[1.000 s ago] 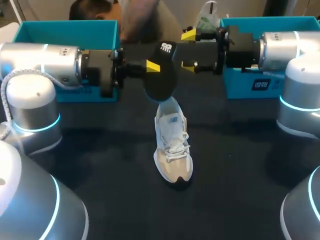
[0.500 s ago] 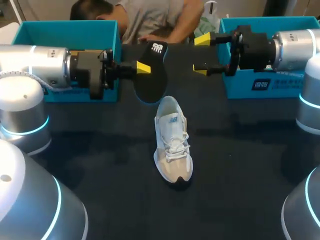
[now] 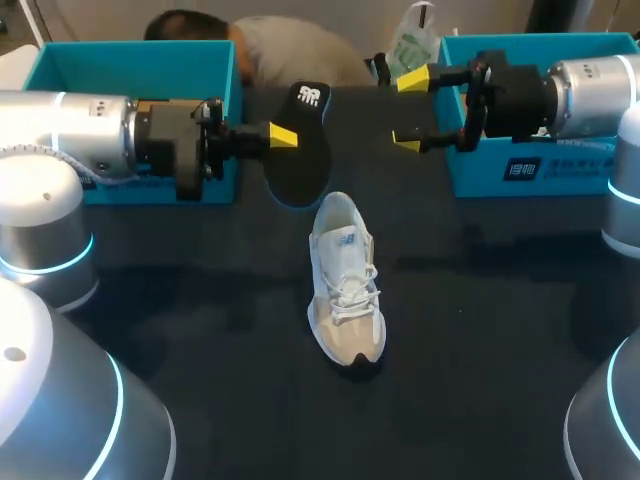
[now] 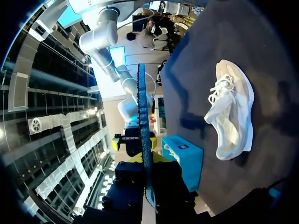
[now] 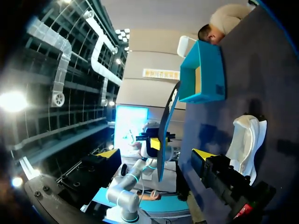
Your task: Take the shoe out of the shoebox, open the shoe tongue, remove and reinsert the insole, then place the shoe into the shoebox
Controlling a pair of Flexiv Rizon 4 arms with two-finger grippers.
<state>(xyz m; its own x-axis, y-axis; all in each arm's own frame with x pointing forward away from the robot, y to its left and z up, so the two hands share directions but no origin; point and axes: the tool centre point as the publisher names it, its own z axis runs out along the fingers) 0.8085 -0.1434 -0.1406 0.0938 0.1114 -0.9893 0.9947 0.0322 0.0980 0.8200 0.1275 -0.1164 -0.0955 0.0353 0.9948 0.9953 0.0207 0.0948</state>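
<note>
The desk (image 3: 200, 330) has a dark, almost black matte top that fills most of the head view, with soft shadows lying across it. At its far edge, right of the middle, a white plastic bag (image 3: 412, 40) with green print stands with its handles up. Whether the bag rests on the desk or just behind it cannot be told
</note>
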